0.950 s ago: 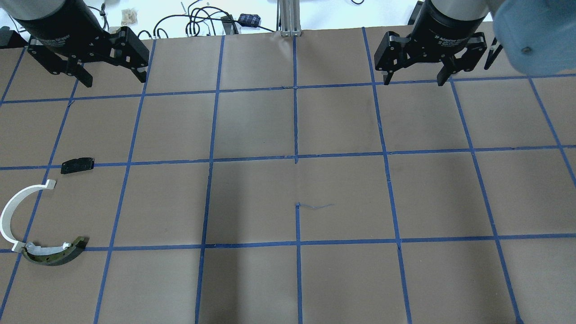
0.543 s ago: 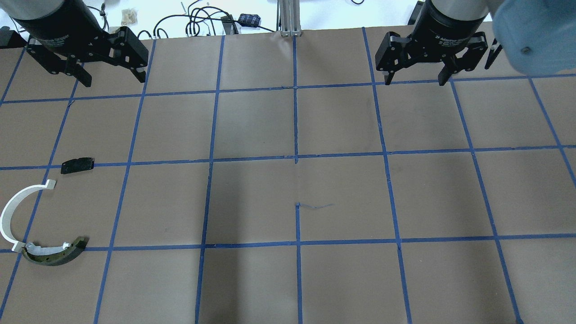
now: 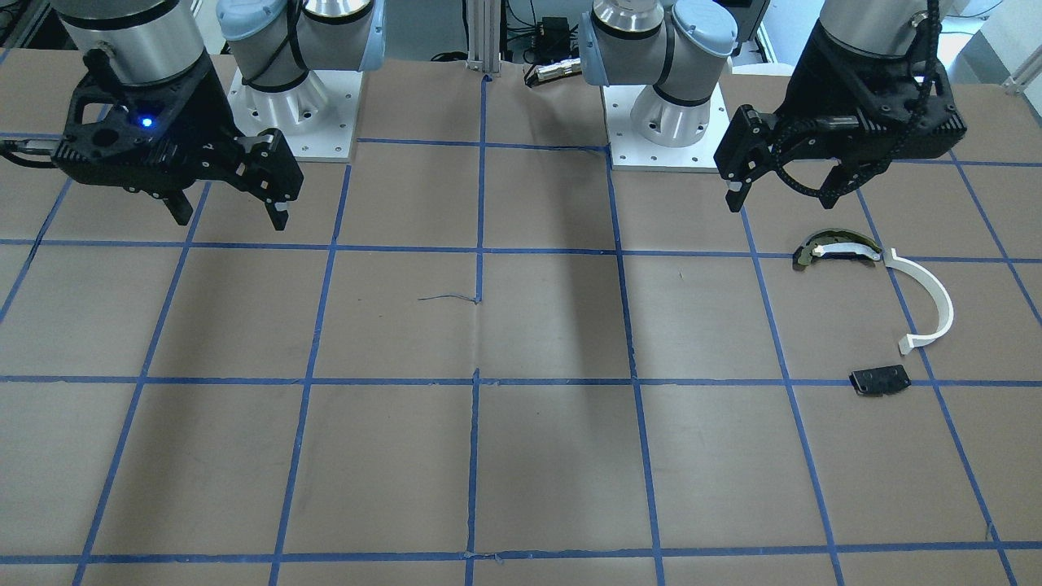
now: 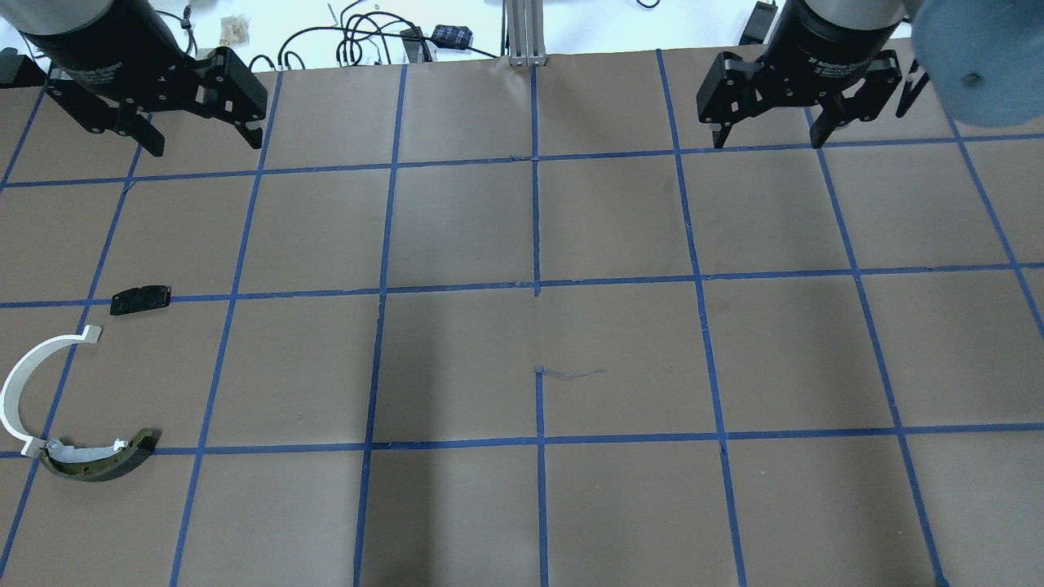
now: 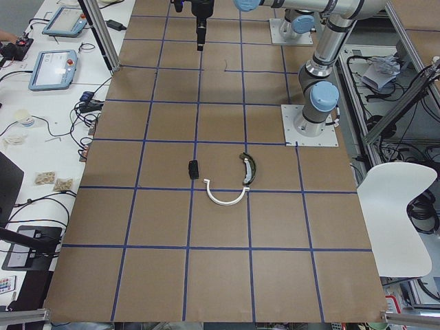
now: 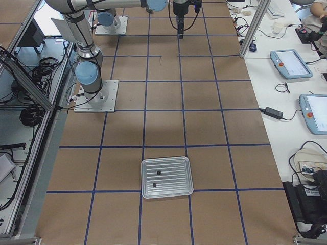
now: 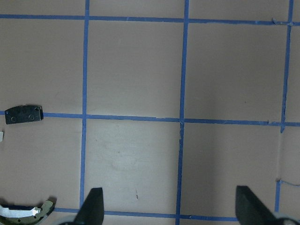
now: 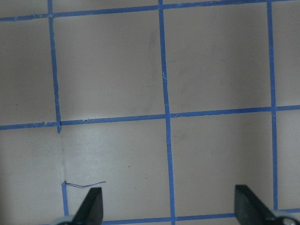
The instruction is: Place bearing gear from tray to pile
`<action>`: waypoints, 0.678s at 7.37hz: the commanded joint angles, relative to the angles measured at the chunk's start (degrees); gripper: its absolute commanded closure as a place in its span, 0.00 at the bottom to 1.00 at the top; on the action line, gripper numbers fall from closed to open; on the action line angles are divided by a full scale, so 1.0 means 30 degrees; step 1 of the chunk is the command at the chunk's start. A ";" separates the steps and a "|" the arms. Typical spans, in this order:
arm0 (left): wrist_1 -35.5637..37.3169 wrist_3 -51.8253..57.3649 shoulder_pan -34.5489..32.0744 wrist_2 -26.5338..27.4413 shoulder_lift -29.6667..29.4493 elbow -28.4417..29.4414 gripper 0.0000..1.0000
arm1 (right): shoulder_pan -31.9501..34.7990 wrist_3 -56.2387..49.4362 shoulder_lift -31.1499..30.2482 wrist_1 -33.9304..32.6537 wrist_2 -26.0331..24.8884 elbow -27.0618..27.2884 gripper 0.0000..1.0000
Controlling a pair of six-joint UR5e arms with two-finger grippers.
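The pile lies at the table's left: a white half-ring strip, a dark olive-and-white curved piece and a small black plate. It also shows in the front view. A ribbed metal tray shows only in the exterior right view, holding two small dark parts; which one is the bearing gear I cannot tell. My left gripper hangs open and empty above the far left of the table. My right gripper hangs open and empty at the far right.
The brown table paper carries a blue tape grid. Cables and a small box lie beyond the far edge. Both arm bases stand at the robot's side. Tablets lie on a side bench.
My right gripper has shifted a little to the right and toward the far edge in the overhead view. The left gripper and the pile have not moved.
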 commanded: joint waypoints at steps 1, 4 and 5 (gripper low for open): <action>0.0001 0.0010 0.0034 0.0000 0.0011 0.0001 0.00 | -0.4553 -0.7396 0.0187 0.0048 -0.0369 0.0012 0.00; 0.0001 0.0010 0.0034 0.0030 0.0040 0.0001 0.00 | -1.2494 -1.8098 0.1933 -0.1784 -0.0051 0.0012 0.00; 0.0001 0.0010 0.0034 0.0001 0.0040 0.0001 0.00 | -1.3707 -2.1670 0.3046 -0.4669 -0.0137 0.0041 0.00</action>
